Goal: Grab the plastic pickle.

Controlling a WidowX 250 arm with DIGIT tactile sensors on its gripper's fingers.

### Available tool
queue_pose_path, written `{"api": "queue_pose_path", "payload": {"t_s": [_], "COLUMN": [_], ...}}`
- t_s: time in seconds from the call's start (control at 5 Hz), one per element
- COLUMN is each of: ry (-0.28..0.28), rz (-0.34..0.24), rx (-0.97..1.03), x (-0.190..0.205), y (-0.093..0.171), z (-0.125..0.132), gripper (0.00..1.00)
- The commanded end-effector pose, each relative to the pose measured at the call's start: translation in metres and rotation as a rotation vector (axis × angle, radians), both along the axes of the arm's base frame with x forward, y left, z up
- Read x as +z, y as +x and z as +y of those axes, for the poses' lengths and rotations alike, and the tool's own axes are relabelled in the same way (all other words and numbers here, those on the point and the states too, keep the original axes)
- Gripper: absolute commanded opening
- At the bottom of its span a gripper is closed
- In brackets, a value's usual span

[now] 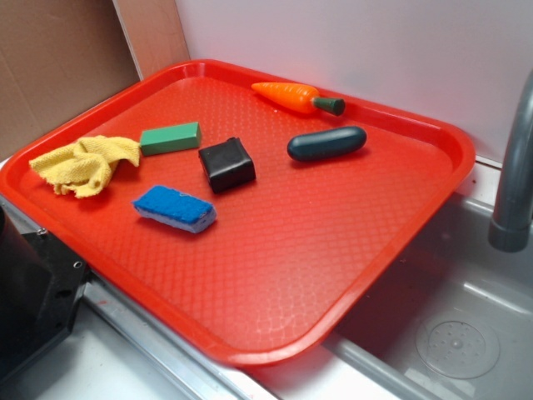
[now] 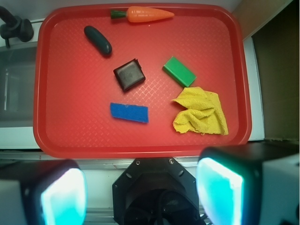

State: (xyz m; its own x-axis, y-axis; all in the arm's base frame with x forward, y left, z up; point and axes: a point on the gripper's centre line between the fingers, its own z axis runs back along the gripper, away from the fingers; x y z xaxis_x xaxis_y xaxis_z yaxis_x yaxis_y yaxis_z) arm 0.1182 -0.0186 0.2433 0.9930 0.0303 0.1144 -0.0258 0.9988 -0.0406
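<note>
The plastic pickle (image 1: 326, 143) (image 2: 98, 41) is a dark green capsule lying flat on the red tray (image 1: 350, 242) (image 2: 70, 126), toward the tray's far side, just in front of the toy carrot (image 1: 296, 97) (image 2: 143, 14). My gripper (image 2: 140, 192) hangs high above the tray's near edge, open, with nothing between its two glowing pads (image 2: 63, 197). It is far from the pickle. In the exterior view the gripper itself is out of frame; only the robot's black base (image 1: 29, 292) shows at lower left.
On the tray also lie a black rounded square block (image 1: 226, 164) (image 2: 129, 74), a bright green block (image 1: 170, 138) (image 2: 179, 71), a blue sponge (image 1: 175, 208) (image 2: 129, 112) and a crumpled yellow cloth (image 1: 87, 162) (image 2: 200, 111). A sink (image 1: 458, 333) with a faucet (image 1: 512, 175) lies to the right.
</note>
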Motion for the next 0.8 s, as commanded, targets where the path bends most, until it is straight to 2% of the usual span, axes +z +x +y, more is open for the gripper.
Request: {"api": "queue_pose_path", "payload": {"t_s": [0.0,0.4,0.6], "ry": [0.0,-0.011,0.045], "rz": [0.0,-0.055,-0.081], "rx": [0.0,-0.124,-0.186], "x": [0.0,-0.007,-0.017], "y": [0.0,0.044,0.065], "z": [0.0,-0.005,-0.011], "gripper": [1.0,1.0,1.0]}}
